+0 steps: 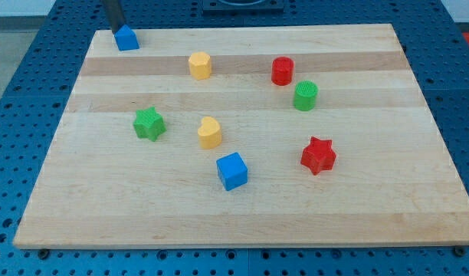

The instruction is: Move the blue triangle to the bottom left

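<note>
The blue triangle (127,37) sits at the top left corner of the wooden board (242,222). My tip (116,29) is at the view's top left, just behind and left of the blue triangle, touching or nearly touching it. The rod runs up out of the view's top edge.
A yellow block (200,65), a red cylinder (283,70) and a green cylinder (305,95) lie in the upper middle. A green star (149,123), a yellow heart (209,133), a blue cube (232,170) and a red star (318,155) lie lower.
</note>
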You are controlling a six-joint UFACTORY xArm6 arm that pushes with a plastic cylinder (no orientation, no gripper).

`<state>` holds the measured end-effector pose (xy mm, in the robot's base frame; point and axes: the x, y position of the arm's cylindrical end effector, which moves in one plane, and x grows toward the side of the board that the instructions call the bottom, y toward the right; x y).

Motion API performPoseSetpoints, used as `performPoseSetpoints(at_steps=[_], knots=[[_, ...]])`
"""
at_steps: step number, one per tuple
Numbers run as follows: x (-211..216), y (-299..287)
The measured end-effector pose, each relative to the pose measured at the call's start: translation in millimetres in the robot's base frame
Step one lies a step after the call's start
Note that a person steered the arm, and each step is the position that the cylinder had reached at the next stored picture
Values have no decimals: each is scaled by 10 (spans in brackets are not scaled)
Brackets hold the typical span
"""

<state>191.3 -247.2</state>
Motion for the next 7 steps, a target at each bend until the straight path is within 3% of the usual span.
performPoseSetpoints(at_steps=[2,3,4,7], knots=[[4,261],[8,1217],[11,1489],[7,733]])
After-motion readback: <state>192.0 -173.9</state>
